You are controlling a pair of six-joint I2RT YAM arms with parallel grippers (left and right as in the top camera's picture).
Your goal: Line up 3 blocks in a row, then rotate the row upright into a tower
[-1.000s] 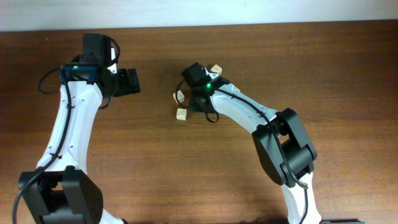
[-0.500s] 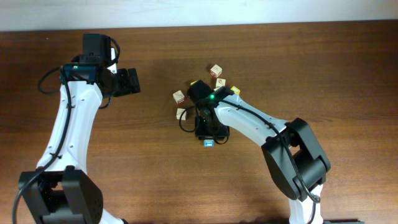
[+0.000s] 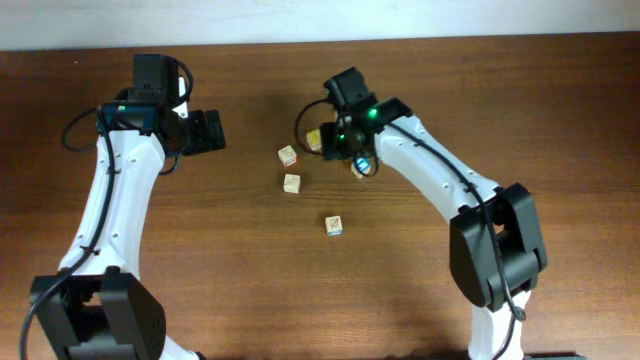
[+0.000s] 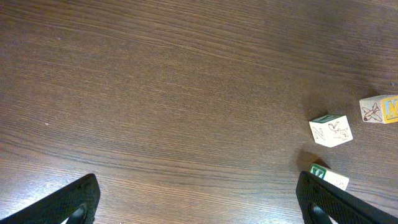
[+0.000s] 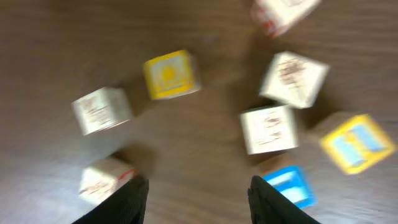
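Three cream blocks lie left of the right arm in the overhead view: an orange-red edged one (image 3: 288, 155), a plain one (image 3: 292, 183), and a blue-framed one (image 3: 334, 225) alone nearer the front. My right gripper (image 3: 338, 142) hovers over the far cluster. In the blurred right wrist view it (image 5: 202, 199) is open, with bare wood between its fingers; a red-edged cube (image 5: 102, 182) lies just outside the left finger and a blue cube (image 5: 289, 185) just outside the right. My left gripper (image 3: 210, 130) stands wide open (image 4: 202, 205) over bare table, well left of the blocks.
More cubes crowd around the right gripper: two yellow ones (image 5: 168, 73) (image 5: 357, 142) and several cream ones (image 5: 268, 129). The left wrist view shows three cubes at its right edge (image 4: 331, 130). A pale strip (image 3: 300, 20) runs along the table's far edge.
The right arm came forward, set the blue-framed block down near the front, opened its jaws, and swung back to the far cluster. The left arm has not moved.
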